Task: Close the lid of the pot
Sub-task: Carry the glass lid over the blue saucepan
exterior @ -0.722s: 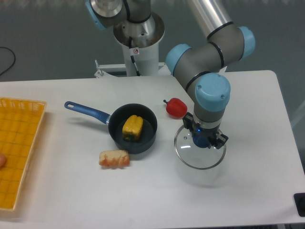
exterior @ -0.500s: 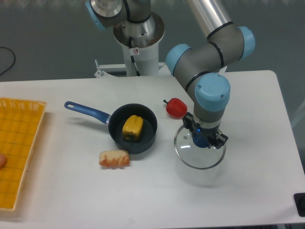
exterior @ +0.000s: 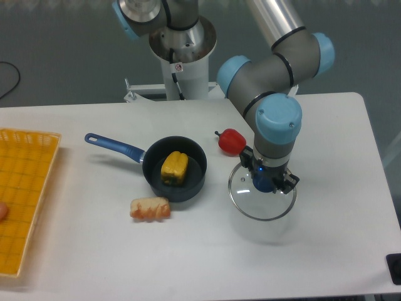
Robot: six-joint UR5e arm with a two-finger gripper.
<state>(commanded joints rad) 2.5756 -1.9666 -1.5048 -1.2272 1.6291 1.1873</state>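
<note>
Pincer [exterior: 270, 184] is clamped on the knob of the lid [exterior: 262, 200], right of the pot [exterior: 175, 169]. Recommend carrying it level, centring over the rim, clearing the yellow pepper [exterior: 174, 167] before lowering.

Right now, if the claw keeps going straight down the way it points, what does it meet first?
The lid: the claw points down at its blue knob, seemingly gripping it already. Below is the table.

One pot [exterior: 175, 177], one lid [exterior: 262, 199], one yellow pepper [exterior: 174, 167], one red pepper [exterior: 231, 142], one bread roll [exterior: 150, 209], one yellow tray [exterior: 25, 199].
</note>
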